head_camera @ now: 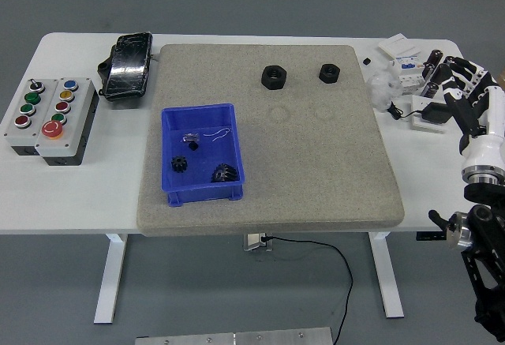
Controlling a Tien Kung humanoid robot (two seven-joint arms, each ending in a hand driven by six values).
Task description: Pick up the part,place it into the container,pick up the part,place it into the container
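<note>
The right hand (pixel 465 96) is hovering over the table's (pixel 79 187) right end, beside the grey mat (pixel 316 171), with its fingers (pixel 456 73) loosely spread and nothing in its grasp. Its white forearm is running down toward the black arm joints at the lower right corner.

Two black nuts are sitting on the far part of the mat: a larger one (pixel 274 76) and a smaller one (pixel 328 72) to its right, well apart from the hand. Two faint round dents are showing in the mat just in front of them.

A blue bin (pixel 201 116) is resting on the mat's left half. Inside it two black gears are lying, one small (pixel 179 163) and one wider (pixel 224 174), along with a small dark piece and a thin bit of wire (pixel 213 133) nearer the back wall; what that small piece is stays hard to tell from here.

Under and beside the hand, white electrical parts (pixel 406 65) and a wad of white material (pixel 384 88) are cluttering the table's right end. On the left end a grey button box (pixel 49 114) with coloured buttons is sitting, and a black pouch-like object (pixel 126 65) is lying behind it, just left of the mat's far left corner.
</note>
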